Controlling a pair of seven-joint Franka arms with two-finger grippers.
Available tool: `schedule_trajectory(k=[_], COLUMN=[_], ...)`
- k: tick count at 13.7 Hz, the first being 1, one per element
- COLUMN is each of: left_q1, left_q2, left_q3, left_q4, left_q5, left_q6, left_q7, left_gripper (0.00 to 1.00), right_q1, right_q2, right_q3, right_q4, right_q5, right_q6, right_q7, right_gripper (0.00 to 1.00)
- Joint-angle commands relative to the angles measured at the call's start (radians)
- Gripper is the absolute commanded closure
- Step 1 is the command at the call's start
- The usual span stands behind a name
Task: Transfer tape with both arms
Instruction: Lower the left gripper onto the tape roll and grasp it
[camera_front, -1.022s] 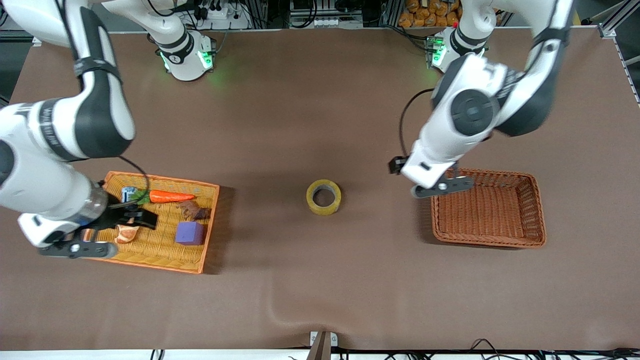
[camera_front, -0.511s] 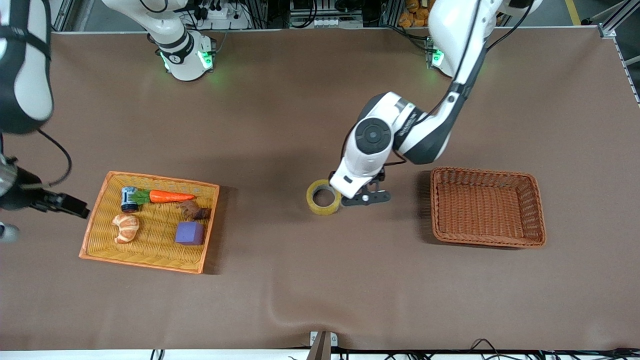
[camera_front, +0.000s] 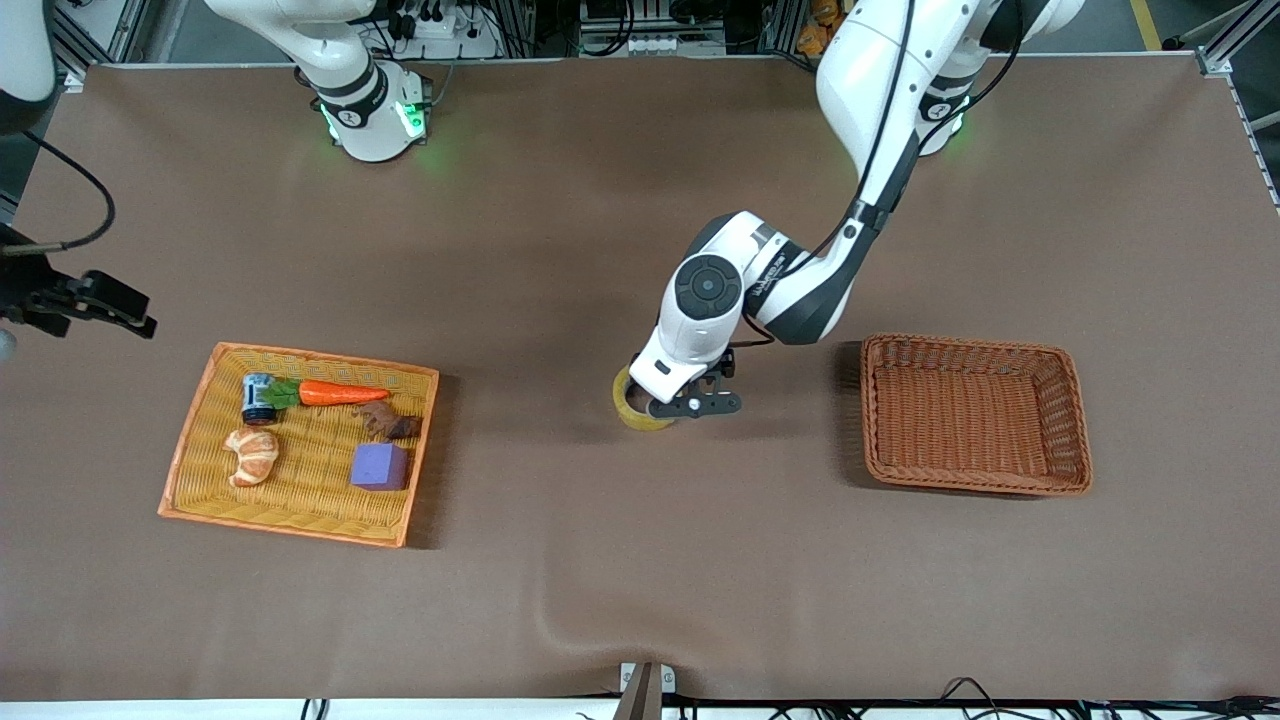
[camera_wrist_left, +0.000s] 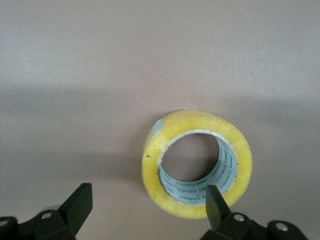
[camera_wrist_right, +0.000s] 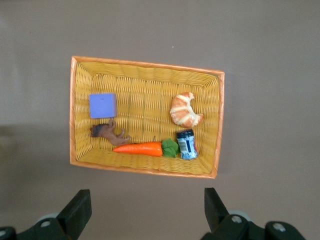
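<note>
The tape (camera_front: 636, 408) lies flat on the brown table (camera_front: 600, 560), about midway between the two baskets — its hollow core facing up, a loose tab showing on its yellowish rim in the left wrist view (camera_wrist_left: 196, 164). The left gripper (camera_front: 668, 398) hangs low directly over it, fingers spread wide and holding nothing; one fingertip (camera_wrist_left: 216, 200) sits at the roll's edge while the other stands well clear of it.

Toward the left arm's end of the table sits an empty brown wicker basket (camera_front: 975, 416). Toward the right arm's end is a shallow orange wicker tray (camera_front: 300, 445) holding a toy carrot (camera_front: 335, 393), a croissant toy (camera_front: 252, 455), a purple cube (camera_front: 380, 466), a small brown figure (camera_front: 388, 422) and a small blue-labelled can (camera_front: 259, 397).

The right gripper (camera_wrist_right: 144, 206) is drawing up and away from the tray — fingers wide apart, empty.
</note>
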Motion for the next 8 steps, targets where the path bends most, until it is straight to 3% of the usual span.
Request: schedule_trajectory(k=[1,3,4,7,8], left_q1=[-0.015,-0.015,-0.015,-0.016,-0.016], left_q2=[0.044,0.068,0.079,0.090,0.094], left_q3=[0.013,0.015,0.013,0.015,0.013], left_q4=[0.029,0.030,0.030,0.030,0.030], left_q5=[-0.009,-0.009,-0.009,-0.009,-0.009], left_q6=[0.028,0.045,0.066,0.092,0.095], left_q7=[0.001,0.004,0.003,0.009,0.009], left_gripper=[0.00,0.01,0.07,0.35,0.49], right_q1=[-0.048,-0.049,-0.060,-0.078,-0.075], right_q2=[-0.063,-0.065,-0.063,-0.062,-0.060], right_q3=[0.017,0.017,0.016,0.017,0.019], right_q4=[-0.040,-0.021,-0.012,-0.012,-0.012], right_q5=[-0.008,-0.018,-0.020,-0.017,-0.014], right_q6=[-0.003,-0.036,-0.068,-0.079,-0.081], right_q7=[-0.043,-0.049,-0.050,-0.050,-0.047], right_gripper=[0.00,0.00,0.00,0.00,0.00])
